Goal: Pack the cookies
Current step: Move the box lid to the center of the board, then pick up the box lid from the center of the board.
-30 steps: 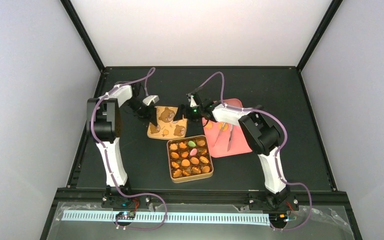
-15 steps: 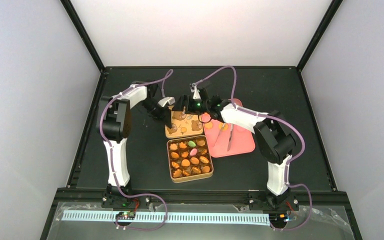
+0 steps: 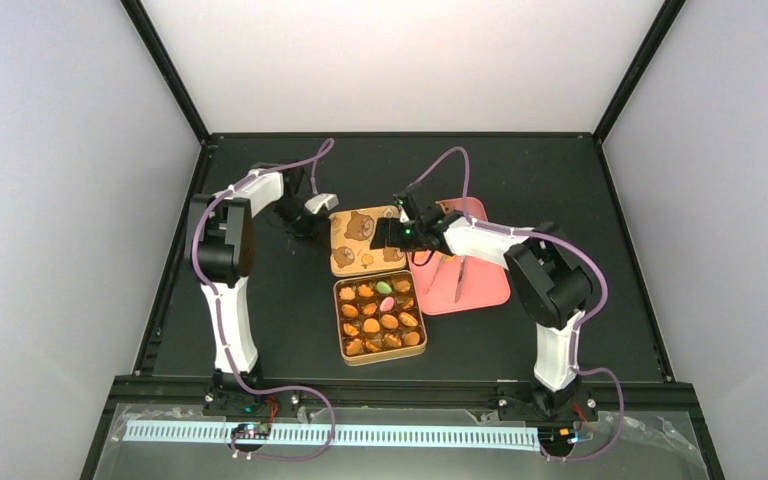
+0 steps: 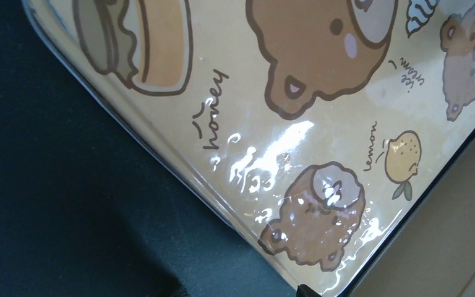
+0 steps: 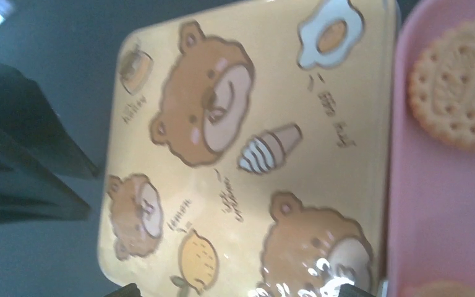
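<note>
Your cookies (image 3: 390, 321) are small round and flower-shaped biscuits. Most are orange-golden, with one green and one pink near the back rows. Nearly all of them sit one per pocket in the tin. Your right wrist camera also shows a paler round one with pinprick holes lying on the tray.

The matte black table (image 3: 290, 335) has bare surface left of the tin, in front of it toward the arm bases, and along the far edge. The flat pink rectangular tray (image 3: 485, 285) sits right of centre. The brown square compartmented metal tin (image 3: 338, 320) is pushed up close to the tray's near-left corner, though I can't tell if they touch. The yellow square tin lid printed with cartoon bears (image 3: 360, 240) lies just behind the tin, with its right edge just beside the tray. A pair of slim metal tongs (image 3: 459, 278) rests on the tray.

Your right gripper (image 3: 388, 232) is over the lid's right side with its jaws spread wide, and nothing shows between them. Your left gripper (image 3: 318, 218) is at the lid's left edge. Its fingertips just show, and its jaws stand apart.
</note>
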Available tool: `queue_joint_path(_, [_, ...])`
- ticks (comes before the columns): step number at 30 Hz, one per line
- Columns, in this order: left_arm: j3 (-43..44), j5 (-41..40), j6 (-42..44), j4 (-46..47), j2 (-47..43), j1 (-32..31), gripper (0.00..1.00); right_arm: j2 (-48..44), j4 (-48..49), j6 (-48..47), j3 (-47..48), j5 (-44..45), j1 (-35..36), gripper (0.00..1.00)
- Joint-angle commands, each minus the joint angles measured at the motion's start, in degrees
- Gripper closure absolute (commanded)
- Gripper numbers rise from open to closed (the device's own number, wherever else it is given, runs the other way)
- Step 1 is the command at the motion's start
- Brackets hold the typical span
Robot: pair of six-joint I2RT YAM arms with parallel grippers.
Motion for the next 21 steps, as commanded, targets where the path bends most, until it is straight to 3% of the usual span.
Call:
queue_joint_path(1, [-0.61,-7.45,2.05,2.12,0.84,1.33,0.53,-4.06,-0.76,-1.87,-3.89,2.33,0.10,0.15])
queue_joint_path(10, [2.70,-4.62,1.87,-0.41,-1.60,3.98,0.50,-7.12,0.02,-1.42,-10.18,0.70,0.47,0.15])
queue_joint_path(21, [2.69,-3.10,1.58,-1.00,-3.29,5.09,0.49,-4.44,-4.20,-4.10,-9.10,4.91,0.56,0.14])
